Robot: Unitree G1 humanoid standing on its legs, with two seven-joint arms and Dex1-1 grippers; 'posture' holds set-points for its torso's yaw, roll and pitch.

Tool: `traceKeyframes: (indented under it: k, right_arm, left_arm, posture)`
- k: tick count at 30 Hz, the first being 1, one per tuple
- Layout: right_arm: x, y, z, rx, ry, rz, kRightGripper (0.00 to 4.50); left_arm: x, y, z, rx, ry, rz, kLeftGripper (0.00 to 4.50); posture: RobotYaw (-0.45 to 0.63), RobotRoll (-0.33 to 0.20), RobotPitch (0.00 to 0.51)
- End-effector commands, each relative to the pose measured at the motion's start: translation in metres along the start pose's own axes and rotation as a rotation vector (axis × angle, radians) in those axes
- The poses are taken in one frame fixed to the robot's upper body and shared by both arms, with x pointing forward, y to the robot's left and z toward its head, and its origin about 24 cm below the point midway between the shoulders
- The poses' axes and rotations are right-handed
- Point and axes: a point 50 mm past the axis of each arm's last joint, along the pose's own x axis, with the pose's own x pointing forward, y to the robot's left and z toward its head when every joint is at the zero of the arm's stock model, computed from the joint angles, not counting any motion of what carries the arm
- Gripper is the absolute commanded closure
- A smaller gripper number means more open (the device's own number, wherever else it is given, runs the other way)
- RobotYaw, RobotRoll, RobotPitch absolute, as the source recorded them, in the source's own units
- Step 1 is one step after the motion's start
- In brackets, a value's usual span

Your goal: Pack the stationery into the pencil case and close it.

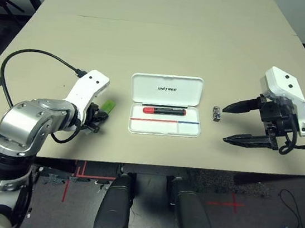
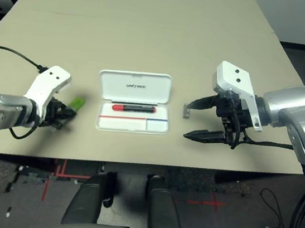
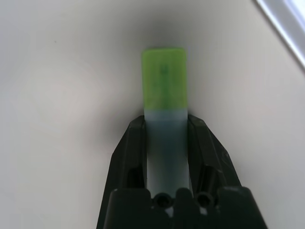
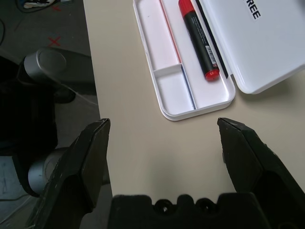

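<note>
We see the left hand (image 3: 164,143) clamped on the green-and-white stick (image 3: 164,86), low over the surface (image 1: 152,29) left of the open pencil case (image 1: 166,105). The red marker (image 1: 164,111) lies in its tray. The right hand (image 1: 236,124) hovers spread wide beside the small metal piece (image 1: 216,113).

White pencil case (image 1: 167,89) lying open, lid back; red marker (image 1: 163,111) inside. Green-and-white stick (image 3: 164,95) pinched left of it. Silver piece (image 1: 216,113) just right.
</note>
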Motion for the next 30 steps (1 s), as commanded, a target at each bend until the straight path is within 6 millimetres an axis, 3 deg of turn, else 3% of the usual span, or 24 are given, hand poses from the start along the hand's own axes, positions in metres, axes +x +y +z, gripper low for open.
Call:
traceKeyframes:
  k: [1, 14, 24, 30]
  right_arm:
    - [0.004, 0.0, 0.0, -0.014, 0.009, 0.01, 0.0]
    - [0.007, -0.004, -0.003, -0.021, 0.022, 0.008, 0.0]
    - [0.009, -0.006, -0.007, -0.026, 0.047, 0.008, 0.0]
    - [0.008, -0.006, -0.009, -0.029, 0.068, -0.005, 0.0]
  left_arm:
    - [-0.004, -0.01, 0.006, 0.148, -0.038, -0.098, 3.42]
    - [-0.017, -0.024, 0.047, 0.518, -0.223, -0.259, 3.42]
    - [0.002, -0.047, 0.084, 0.719, -0.298, -0.361, 3.42]
    - [0.011, -0.064, 0.09, 0.775, -0.304, -0.451, 3.42]
  posture:
    - [0.05, 0.0, 0.204]
    - [0.05, 0.0, 0.204]
    - [0.05, 0.0, 0.206]
    - [0.04, 0.0, 0.208]
